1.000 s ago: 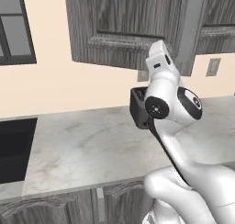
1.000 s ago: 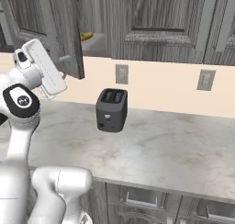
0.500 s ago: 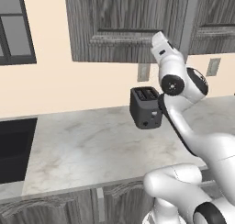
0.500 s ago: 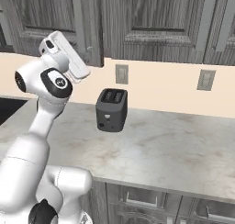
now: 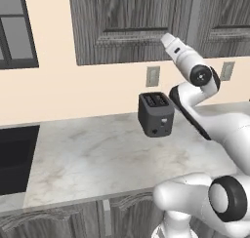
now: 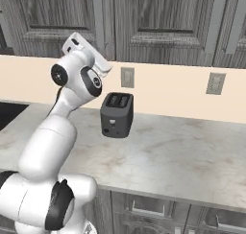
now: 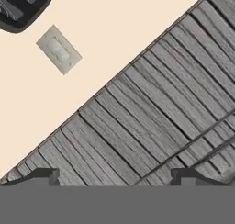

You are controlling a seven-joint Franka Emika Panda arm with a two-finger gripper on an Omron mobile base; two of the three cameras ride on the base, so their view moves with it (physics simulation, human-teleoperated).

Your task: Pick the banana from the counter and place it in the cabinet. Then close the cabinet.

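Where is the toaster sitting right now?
The toaster stands upright on the counter near the back wall, just below a wall outlet; the right base view shows it right of the arm.

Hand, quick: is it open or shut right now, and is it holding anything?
Hand: open, fingertips wide apart, nothing between them; it faces the cabinet door.
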